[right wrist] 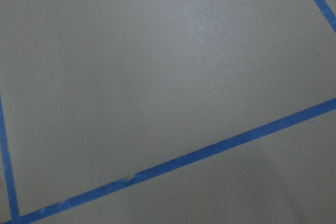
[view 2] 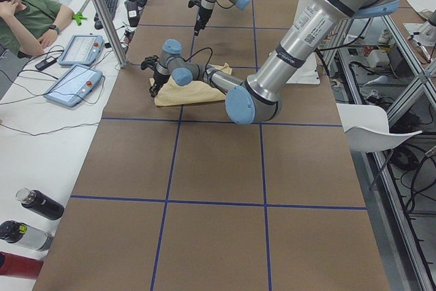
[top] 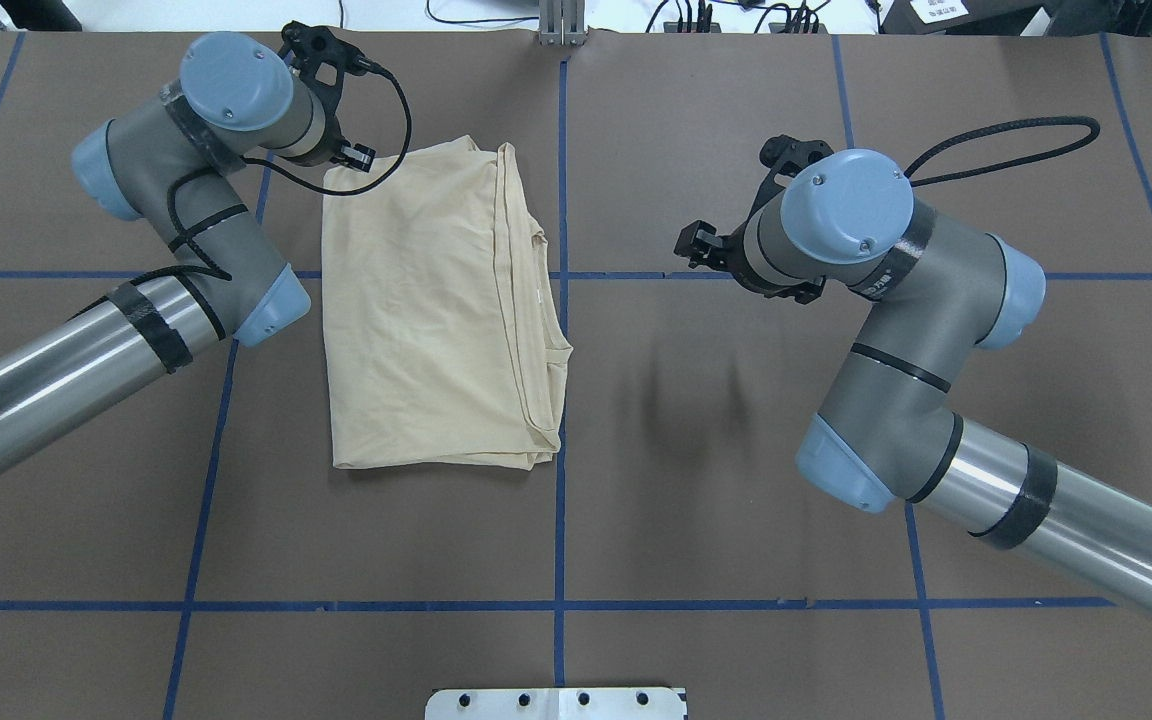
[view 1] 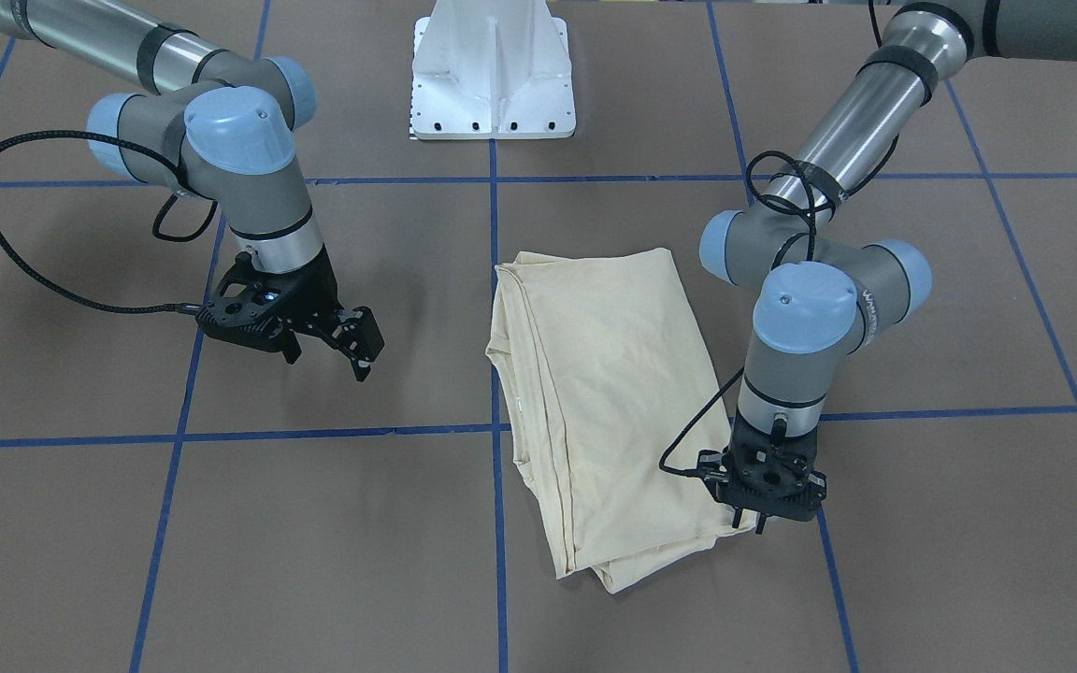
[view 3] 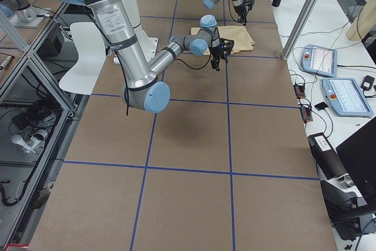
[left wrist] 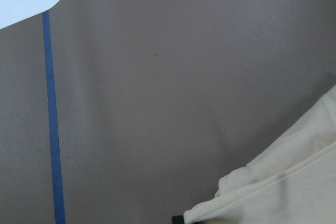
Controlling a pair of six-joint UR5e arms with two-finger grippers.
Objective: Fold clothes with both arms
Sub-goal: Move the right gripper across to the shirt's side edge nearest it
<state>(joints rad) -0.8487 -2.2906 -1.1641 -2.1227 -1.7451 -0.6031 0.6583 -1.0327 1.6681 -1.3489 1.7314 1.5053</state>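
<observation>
**Across a brown worktop: part-folded cream T-shirt, left jaws at one corner**

Underneath everything, a wide worktop in matte brown, paper-like, marked into big squares by blue tape lines. Reaching in from either side, the left arm and right arm, grey metal tubes with pale blue joint caps. Between them, just on the left arm's side of the centre tape line, the T-shirt. Pale cream-yellow, soft knit, lying flat as a long rectangle of several layers, lightly creased. Stacked edges and a stitched hem along the side nearest the line. No print showing.

Down at the shirt's far outer corner, the left gripper, tips right at the cloth edge. Jaws nearly shut; any movement in them and any hold on the cloth impossible to tell. Hovering over bare worktop, well apart from the shirt, the right gripper, nothing in its jaws. Jaws spread wide open.

Judged step: letting go at the shirt's far corner and drawing back. If the far end is later folded back toward the robot:
- Bring the right gripper to the matching far corner beside the tape line.
- Pinch through all layers at both corners.
- Lift evenly and carry both corners at one pace.
- Lay the end square on the near hem.

Likely risk: thin, limp layers sliding apart or dragging into wrinkles.
</observation>
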